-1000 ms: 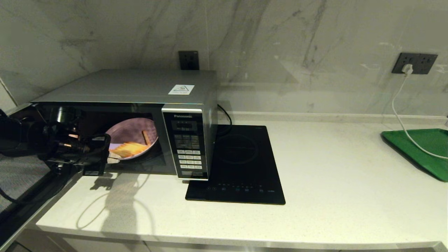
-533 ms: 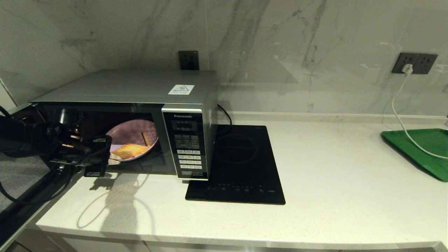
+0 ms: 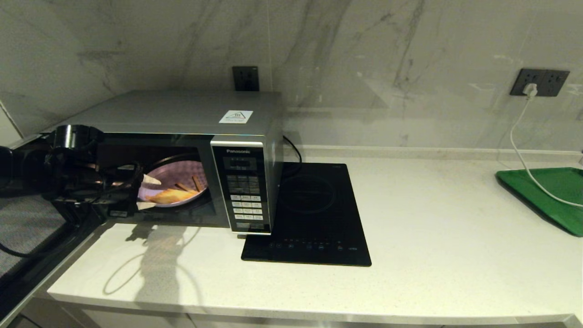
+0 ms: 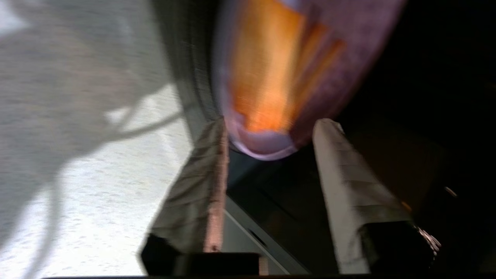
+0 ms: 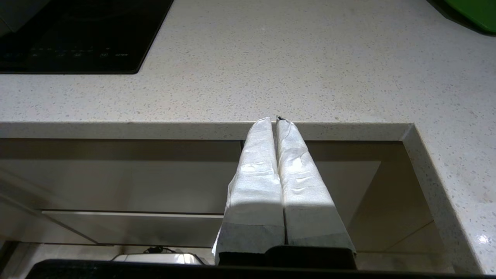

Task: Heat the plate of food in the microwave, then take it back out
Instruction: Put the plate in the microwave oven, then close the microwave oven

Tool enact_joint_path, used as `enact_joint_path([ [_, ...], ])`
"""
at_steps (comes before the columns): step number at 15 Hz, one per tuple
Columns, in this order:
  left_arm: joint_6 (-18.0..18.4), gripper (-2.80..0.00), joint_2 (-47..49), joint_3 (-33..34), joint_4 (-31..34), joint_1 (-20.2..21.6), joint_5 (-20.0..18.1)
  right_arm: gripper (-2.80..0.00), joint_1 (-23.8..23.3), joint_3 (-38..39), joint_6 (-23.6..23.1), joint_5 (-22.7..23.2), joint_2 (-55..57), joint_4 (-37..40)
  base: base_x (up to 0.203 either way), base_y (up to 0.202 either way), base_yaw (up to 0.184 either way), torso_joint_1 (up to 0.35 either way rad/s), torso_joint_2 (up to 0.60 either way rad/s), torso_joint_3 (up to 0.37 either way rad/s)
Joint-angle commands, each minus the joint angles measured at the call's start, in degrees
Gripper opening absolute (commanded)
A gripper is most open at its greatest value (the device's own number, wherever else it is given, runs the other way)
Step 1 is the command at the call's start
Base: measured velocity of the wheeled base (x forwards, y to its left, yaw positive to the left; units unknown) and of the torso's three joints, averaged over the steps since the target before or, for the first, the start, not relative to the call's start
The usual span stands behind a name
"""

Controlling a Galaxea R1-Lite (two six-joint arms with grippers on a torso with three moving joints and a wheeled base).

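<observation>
Marble-veined wall behind; pale speckled stone table (image 3: 410, 237) carrying all items.

Left tool (image 3: 148, 192): at the mouth of the open microwave (image 3: 182, 136), near the table's left edge. Fingers (image 4: 341, 186) spread wide, one above and one below the near rim of the plate; in the left wrist view the rim sits in the gap with neither pad seen to press it. Nothing gripped.

Plate of food (image 3: 175, 187): pale lilac, orange-yellow fries heaped on it, lying inside the microwave cavity on its floor, near edge towards the opening.

Microwave: silver-grey, keypad panel on its right side, white triangle sticker on top, standing at the table's back left. Door swung open to the left.

Cooktop (image 3: 309, 214): flat black glass, just beside the microwave's right side.

Green tray (image 3: 546, 191): at the table's far right edge, a white cable trailing over it.

Right tool (image 5: 276, 120): parked below the table's front edge, fingers pressed together, empty.

Step in hand, as judged: plate placed in the cavity. Next move calls for backing straight out without nudging the plate.
</observation>
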Motion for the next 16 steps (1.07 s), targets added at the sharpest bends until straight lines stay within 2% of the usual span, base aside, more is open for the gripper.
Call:
enact_joint_path([
  [1,-0.8,0.0,-1.1,0.2,-0.5,0.0,0.0,-2.8,0.1,0.0,0.0,0.0,0.0,0.1,0.0,0.0,0.0,0.0,0.0,0.0],
  [3,-1.3,0.0,-2.7,1.6,-0.2,0.0,0.1,-2.8,0.0,0.0,0.0,-0.1,0.0,0.1,0.0,0.0,0.0,0.0,0.0,0.0],
  [6,0.5,0.0,-9.6,9.0,-0.3,-1.0,-0.1,-2.8,0.0,0.0,0.0,-0.1,0.0,0.1,0.0,0.0,0.0,0.0,0.0,0.0],
  [7,2.5,-2.8,-13.2,12.8,-0.2,-1.8,-0.1,-2.8,0.0,0.0,0.0,-0.1,0.0,0.1,0.0,0.0,0.0,0.0,0.0,0.0],
  [11,14.7,-2.8,-34.4,26.2,1.1,-2.8,-0.1,-2.8,0.0,0.0,0.0,0.0,0.0,0.1,0.0,0.0,0.0,0.0,0.0,0.0],
  [13,24.5,-2.8,-44.9,28.3,3.6,-2.1,0.3,-2.8,0.1,0.0,0.0,0.0,0.0,0.1,0.0,0.0,0.0,0.0,0.0,0.0],
  [14,31.7,-2.8,-48.1,27.6,4.6,0.1,1.1,-2.8,0.0,0.0,0.0,0.0,0.0,0.1,0.0,0.0,0.0,0.0,0.0,0.0],
  [16,41.1,-2.8,-49.5,20.4,5.7,8.5,2.1,-2.8,0.0,0.0,0.0,-0.1,0.0,0.1,0.0,0.0,0.0,0.0,0.0,0.0],
])
